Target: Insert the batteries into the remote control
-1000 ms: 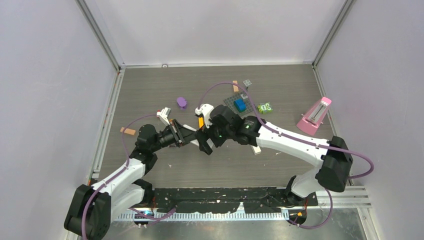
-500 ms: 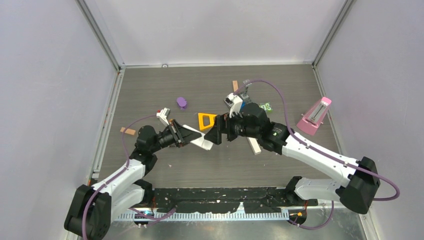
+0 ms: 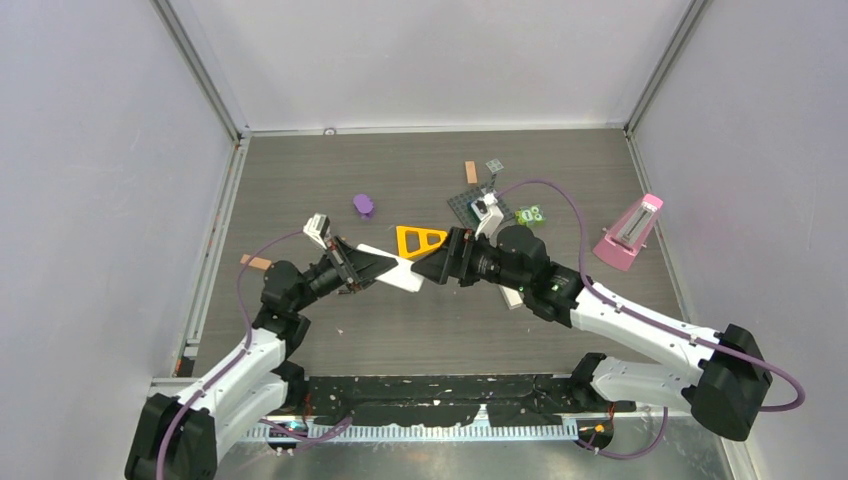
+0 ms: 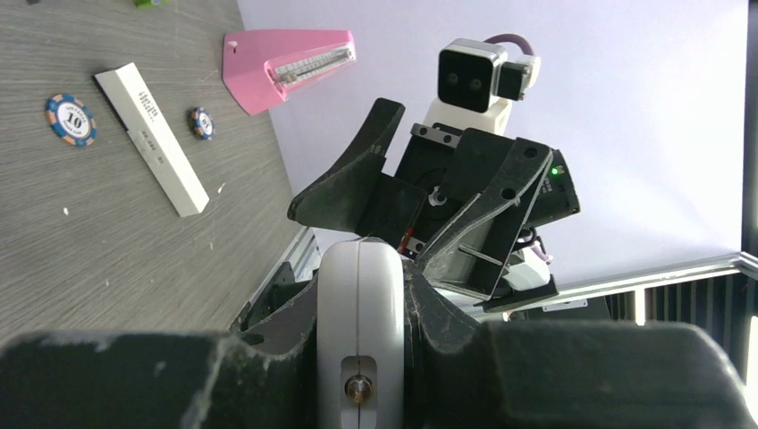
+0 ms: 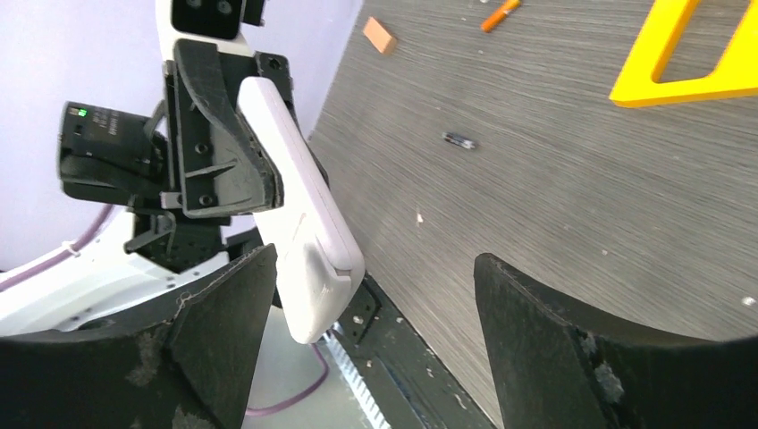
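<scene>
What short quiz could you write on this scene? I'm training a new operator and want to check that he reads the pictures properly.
1. Which thing is the left gripper shut on?
A. the long white plastic remote control
B. a yellow plastic triangle
C. a pink metronome
2. Fill in: in the right wrist view, one small dark cylindrical battery lies loose on the ____.
3. True or false: the right gripper is shut on a battery.

Key
1. A.
2. The grey wood-grain table.
3. False: its jaws stand open and empty, near the remote's free end.
</scene>
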Tool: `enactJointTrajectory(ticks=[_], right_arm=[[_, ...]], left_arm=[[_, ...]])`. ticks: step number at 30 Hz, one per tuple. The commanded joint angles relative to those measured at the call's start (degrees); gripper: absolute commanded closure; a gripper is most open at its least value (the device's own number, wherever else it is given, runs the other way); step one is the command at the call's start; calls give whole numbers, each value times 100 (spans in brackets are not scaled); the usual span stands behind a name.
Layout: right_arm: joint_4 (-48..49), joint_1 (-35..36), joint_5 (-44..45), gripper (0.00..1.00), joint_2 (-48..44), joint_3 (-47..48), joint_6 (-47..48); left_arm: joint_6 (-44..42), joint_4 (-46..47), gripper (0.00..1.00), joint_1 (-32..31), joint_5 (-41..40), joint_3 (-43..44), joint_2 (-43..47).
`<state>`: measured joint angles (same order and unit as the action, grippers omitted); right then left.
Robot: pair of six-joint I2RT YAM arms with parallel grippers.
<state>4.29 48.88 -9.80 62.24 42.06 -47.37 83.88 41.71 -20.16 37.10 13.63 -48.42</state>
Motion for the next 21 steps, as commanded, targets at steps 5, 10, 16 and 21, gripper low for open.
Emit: enactJointTrajectory(ticks=[5, 10, 16, 21], right_arm=[[1139, -16, -307, 16, -65, -114, -586], [1530, -19, -614, 18, 47, -162, -768], [1705, -17, -762, 24, 133, -188, -905], [1810, -20, -805, 33, 254, -196, -988]], left_arm=[[154, 84, 100, 21, -247, 310, 268], [245, 82, 100, 21, -331, 377, 331], [376, 80, 100, 21, -451, 411, 454], [494, 137, 100, 21, -489, 404, 487]])
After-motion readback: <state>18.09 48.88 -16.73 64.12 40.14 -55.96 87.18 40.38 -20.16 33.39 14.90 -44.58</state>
